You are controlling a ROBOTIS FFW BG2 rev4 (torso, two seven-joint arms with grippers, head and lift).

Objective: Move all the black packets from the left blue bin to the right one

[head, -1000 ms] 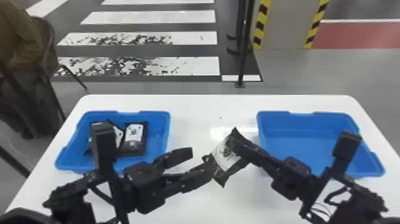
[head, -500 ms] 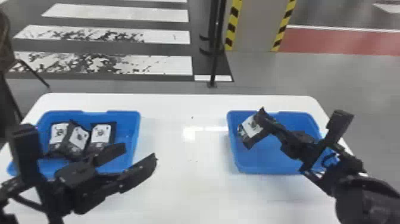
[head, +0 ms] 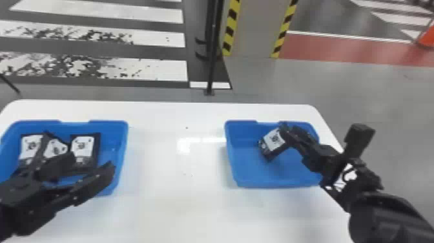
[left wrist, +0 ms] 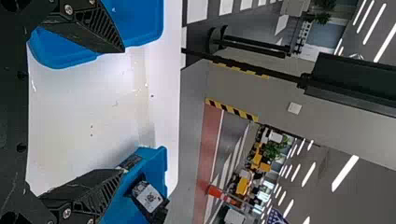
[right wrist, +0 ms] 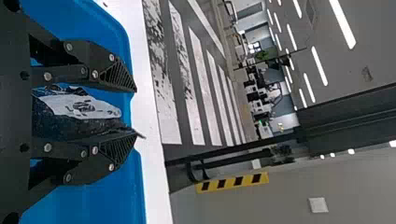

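Off to the left, on the floor behind, I see worn white crossing stripes [head: 142, 69]. In front of them sits the left blue bin [head: 108, 121], a rectangular plastic tub, with three flat black packets side by side: a left one [head: 31, 146], a tilted middle one [head: 55, 148] and a right-hand one [head: 83, 147]. Each has a white label with a dark emblem, its writing too small for me to make out. The left tool [head: 92, 163], its black fingers wide apart with nothing between them, blocks my look at the bin's near part.

Then comes the smooth white bench [head: 180, 210], and beyond it a thin black post [head: 211, 64] and a grey pillar [head: 253, 29] edged in yellow-and-black stripes. Over the right blue bin [head: 240, 152], a matching tub, a white-labelled black packet [head: 273, 143] hangs tilted, being let go by the right tool [head: 285, 129]. That arm crosses the bin's right side. Farther right are a red floor band [head: 339, 50] and something orange [head: 428, 37].
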